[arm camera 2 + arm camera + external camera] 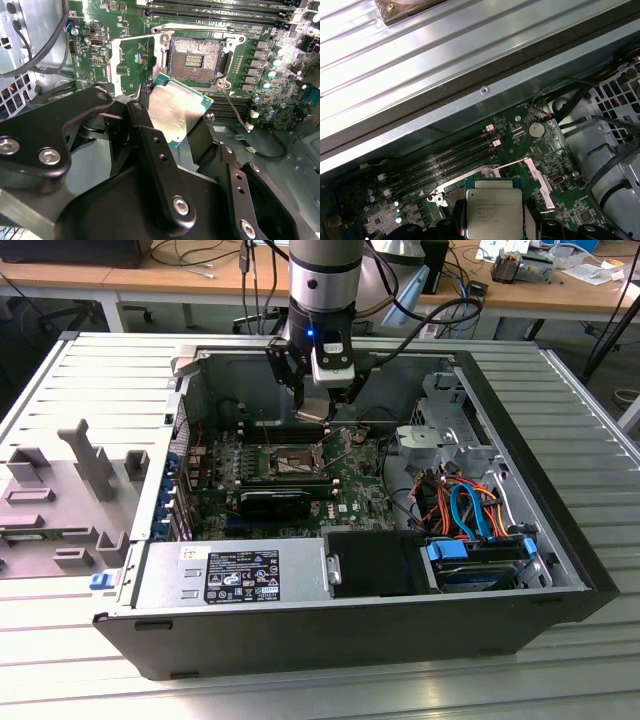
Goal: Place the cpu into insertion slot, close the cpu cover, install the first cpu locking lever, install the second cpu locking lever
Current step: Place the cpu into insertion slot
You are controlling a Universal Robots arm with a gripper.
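My gripper [175, 115] is shut on the cpu [176, 111], a flat square chip with a silver-grey top and green rim. Its black fingers [150, 137] press on two opposite edges. The chip hangs tilted a little above the green motherboard, close beside the insertion slot [196, 59], whose pin field lies bare. The cpu cover [131, 64], a silvery frame with a square window, is swung open to one side of the slot. A thin wire lever [233, 107] stands raised by the slot. In the first wrist view the cpu [494, 210] hides most of the slot, with the cover [536, 176] beside it. In the exterior view the gripper [317, 412] hovers over the socket [290, 460].
Long black memory slots [220, 11] run beside the socket. A long black card [268, 502] lies on its near side in the exterior view. A drive cage [450, 425] and coloured cables [465, 505] fill that view's right. The power supply [235, 575] and case walls [190, 390] box it in.
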